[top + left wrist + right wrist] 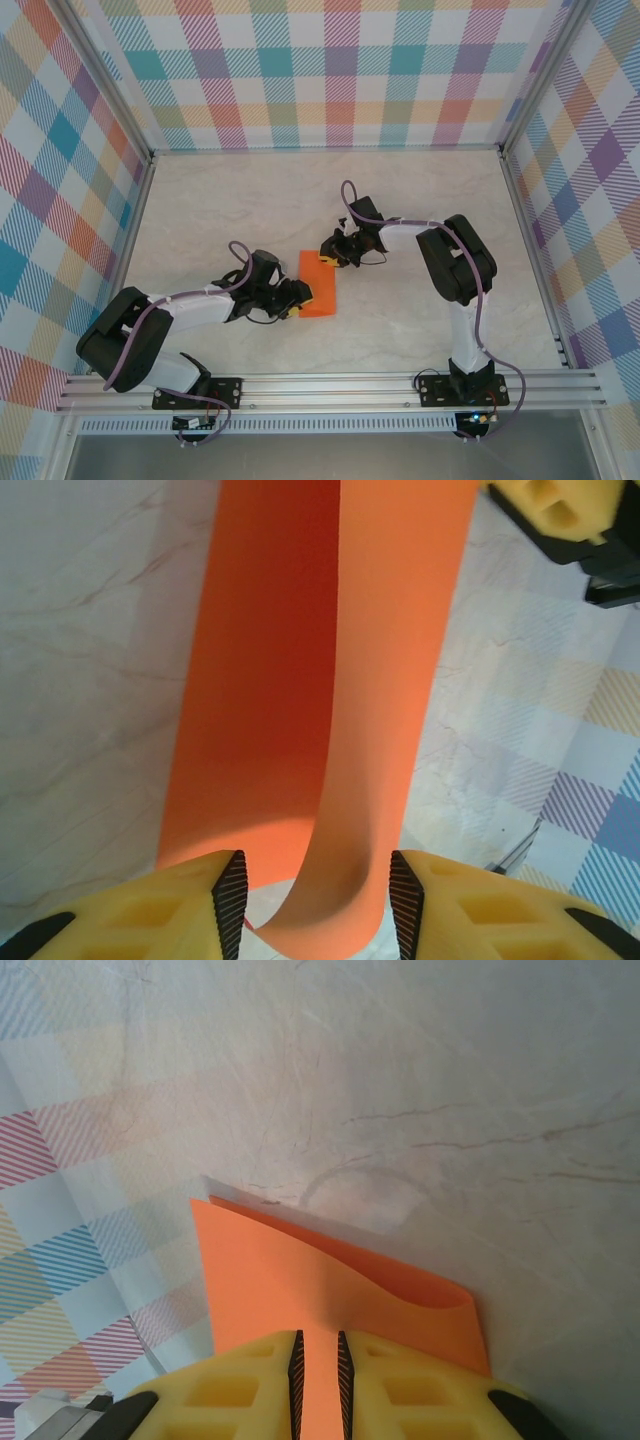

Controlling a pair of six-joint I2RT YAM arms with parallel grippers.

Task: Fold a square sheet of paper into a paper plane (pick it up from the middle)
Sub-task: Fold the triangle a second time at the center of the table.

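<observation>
Orange paper (320, 290) lies near the middle of the desk (420, 200), a little toward the near edge. It is doubled over into a narrow strip that runs from near to far. The right arm's fingers (335, 258) stand at the strip's far end. In the right wrist view they (318, 1360) are closed almost completely, with the paper (330, 1280) lying under the fingertips. Beyond them the upper layer bulges off the lower one, so the fold is probably not yet creased flat. This pose most likely anchors the two layers so their edges stay matched. The left arm's fingers (300, 298) are at the near end. In the left wrist view they (318, 890) stand partly open on either side of the paper's (300, 680) curling upper flap. The pads sit close beside it, but nothing is firmly clamped. That straddling pose seems meant to gather the loose flap and press it down. The paper is thin, so it could buckle or slide if the squeeze lands off the fold line.
</observation>
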